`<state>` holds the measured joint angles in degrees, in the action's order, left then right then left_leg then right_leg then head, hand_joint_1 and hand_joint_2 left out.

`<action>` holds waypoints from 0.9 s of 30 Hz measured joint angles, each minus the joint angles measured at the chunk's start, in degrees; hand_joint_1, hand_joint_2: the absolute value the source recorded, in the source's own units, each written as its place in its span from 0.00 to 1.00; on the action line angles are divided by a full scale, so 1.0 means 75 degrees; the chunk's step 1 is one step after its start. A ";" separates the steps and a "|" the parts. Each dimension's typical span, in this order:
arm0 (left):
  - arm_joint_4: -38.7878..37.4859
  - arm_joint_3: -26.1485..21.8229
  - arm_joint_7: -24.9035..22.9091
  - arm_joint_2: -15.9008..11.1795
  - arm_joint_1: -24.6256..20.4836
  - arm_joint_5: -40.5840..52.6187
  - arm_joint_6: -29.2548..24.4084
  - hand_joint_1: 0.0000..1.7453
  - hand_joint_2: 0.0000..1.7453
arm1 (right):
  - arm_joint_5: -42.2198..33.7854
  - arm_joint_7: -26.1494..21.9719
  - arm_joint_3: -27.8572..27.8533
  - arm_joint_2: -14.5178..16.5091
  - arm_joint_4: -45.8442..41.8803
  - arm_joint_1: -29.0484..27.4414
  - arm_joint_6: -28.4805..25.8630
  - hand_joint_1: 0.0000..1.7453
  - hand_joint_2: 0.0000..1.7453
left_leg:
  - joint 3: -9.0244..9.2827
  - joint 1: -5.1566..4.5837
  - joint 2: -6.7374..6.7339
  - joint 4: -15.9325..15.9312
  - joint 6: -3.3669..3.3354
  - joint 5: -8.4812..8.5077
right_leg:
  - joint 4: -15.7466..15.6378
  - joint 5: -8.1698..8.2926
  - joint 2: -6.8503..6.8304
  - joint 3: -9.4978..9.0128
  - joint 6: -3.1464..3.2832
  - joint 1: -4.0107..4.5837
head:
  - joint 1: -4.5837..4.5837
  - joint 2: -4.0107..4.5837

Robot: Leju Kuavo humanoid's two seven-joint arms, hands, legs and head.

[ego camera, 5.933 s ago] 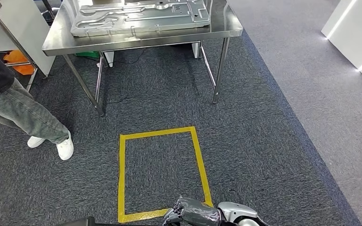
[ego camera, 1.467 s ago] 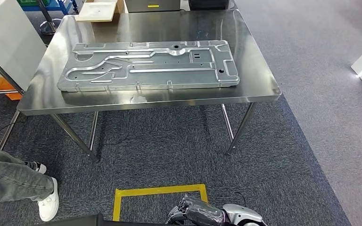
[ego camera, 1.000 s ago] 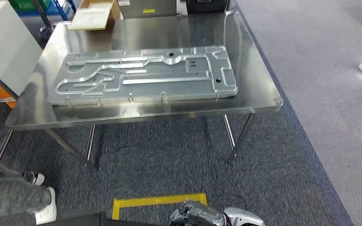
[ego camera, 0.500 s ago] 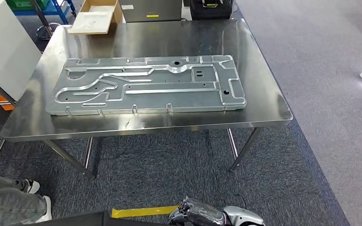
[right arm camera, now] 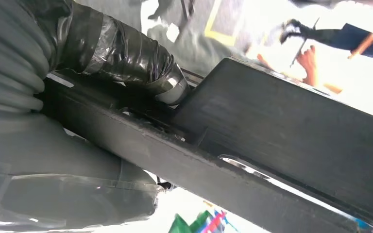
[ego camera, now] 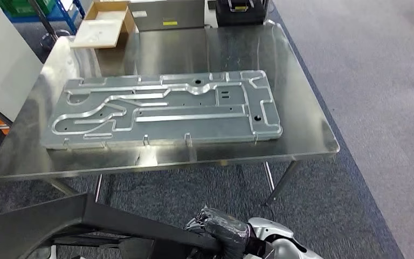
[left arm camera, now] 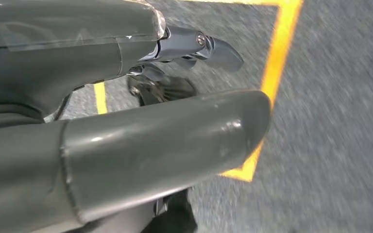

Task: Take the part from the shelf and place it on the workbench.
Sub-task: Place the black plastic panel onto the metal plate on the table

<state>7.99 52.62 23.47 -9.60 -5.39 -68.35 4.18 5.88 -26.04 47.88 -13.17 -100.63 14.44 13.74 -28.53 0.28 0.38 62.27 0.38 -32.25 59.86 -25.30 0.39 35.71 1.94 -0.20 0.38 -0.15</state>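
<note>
A long black flat part [ego camera: 59, 221] slants across the lower left of the head view, below the near edge of the steel workbench [ego camera: 307, 124]. My right hand [ego camera: 221, 233] grips its right end; in the right wrist view the taped fingers [right arm camera: 126, 53] wrap over the edge of the black part [right arm camera: 296, 145]. My left hand [left arm camera: 150, 136] hangs above the carpet in the left wrist view, thumb and fingers apart, and whether it holds anything is unclear. A large stamped grey metal plate [ego camera: 161, 110] lies across most of the workbench.
A cardboard box [ego camera: 105, 21], a grey case [ego camera: 167, 13] and a black case [ego camera: 242, 9] stand behind the bench. A white cabinet [ego camera: 2, 59] is at its left. Yellow floor tape [left arm camera: 272, 68] lies under my left hand. Open carpet runs along the right.
The camera has come closer to the workbench, which now spans the picture. The black part has risen into view at the lower left. The person's legs are now mostly hidden behind the black part.
</note>
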 joint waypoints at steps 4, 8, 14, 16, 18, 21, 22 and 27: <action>0.0001 0.0005 0.0075 0.0009 0.0020 -0.0122 0.0004 0.00 0.00 | 0.1401 0.0358 -0.0180 0.0041 0.0036 0.0248 -0.1069 1.00 1.00 | -0.1032 0.0049 -0.0007 0.1407 0.0114 -0.0569 | -0.0057 -0.0113 -0.0030 -0.0145 0.0069 -0.0008 | 0.0002 0.0000; 0.0000 0.0010 0.0125 0.0004 0.0095 -0.0182 0.0005 0.00 0.00 | 0.2911 0.0921 -0.0544 -0.0020 0.0128 0.0661 -0.2114 1.00 1.00 | -0.0955 0.0048 -0.0018 0.0246 0.0068 0.0557 | -0.0045 -0.0254 -0.0003 -0.0324 0.0017 -0.0004 | 0.0000 0.0000; 0.0001 0.0060 0.0117 0.0008 0.0045 -0.0177 0.0026 0.00 0.00 | 0.4074 0.1718 -0.1104 -0.0123 0.0432 0.1671 -0.2461 1.00 1.00 | -0.0771 0.0012 -0.0026 -0.0520 -0.0205 0.0892 | 0.0033 -0.0416 -0.0018 -0.0317 -0.0227 0.0021 | 0.0001 0.0000; 0.0001 0.0067 0.0115 0.0011 0.0026 -0.0179 0.0028 0.00 0.00 | 0.4230 0.1874 -0.1222 -0.0175 0.0534 0.1925 -0.2465 1.00 1.00 | -0.0735 0.0046 -0.0031 -0.0570 -0.0279 0.0912 | 0.0565 -0.0736 -0.0020 -0.0072 -0.0296 0.0008 | 0.0001 0.0000; 0.0001 0.0071 0.0117 0.0009 0.0007 -0.0181 0.0028 0.00 0.00 | 0.4388 0.2021 -0.1290 -0.0231 0.0634 0.2099 -0.2470 1.00 1.00 | -0.0729 0.0038 -0.0030 -0.0563 -0.0325 0.0889 | 0.1543 -0.1142 -0.0020 0.0449 -0.0341 -0.0013 | 0.0001 0.0000; 0.0001 0.0079 0.0117 0.0012 0.0004 -0.0181 0.0028 0.00 0.00 | 0.4485 0.2085 -0.1334 -0.0307 0.0766 0.2220 -0.2473 1.00 1.00 | -0.0682 0.0036 -0.0004 -0.0532 -0.0330 0.0818 | 0.1827 -0.0899 -0.0024 0.0743 -0.0363 -0.0040 | 0.0001 0.0000; 0.0001 0.0083 0.0117 0.0016 0.0006 -0.0182 0.0028 0.00 0.00 | 0.4495 0.2085 -0.1346 -0.0326 0.0799 0.2253 -0.2475 1.00 1.00 | -0.0641 0.0036 0.0009 -0.0519 -0.0316 0.0779 | 0.1387 -0.0572 -0.0025 0.0576 -0.0351 -0.0047 | 0.0001 0.0000; 0.0001 0.0106 0.0117 0.0033 -0.0013 -0.0183 0.0028 0.00 0.00 | 0.4630 0.2157 -0.1387 -0.0372 0.0909 0.2383 -0.2516 1.00 1.00 | -0.0590 -0.0007 0.0031 -0.0466 -0.0160 0.0654 | 0.0069 -0.0098 -0.0004 0.0031 -0.0204 0.0007 | 0.0002 0.0000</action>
<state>8.00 53.42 24.35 -9.35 -5.49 -69.72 4.39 40.61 -9.86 37.47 -15.96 -93.82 32.31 -5.13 -32.95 0.23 0.61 58.78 -0.82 -27.34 60.38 -26.03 0.36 35.95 0.40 -0.15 0.39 -0.15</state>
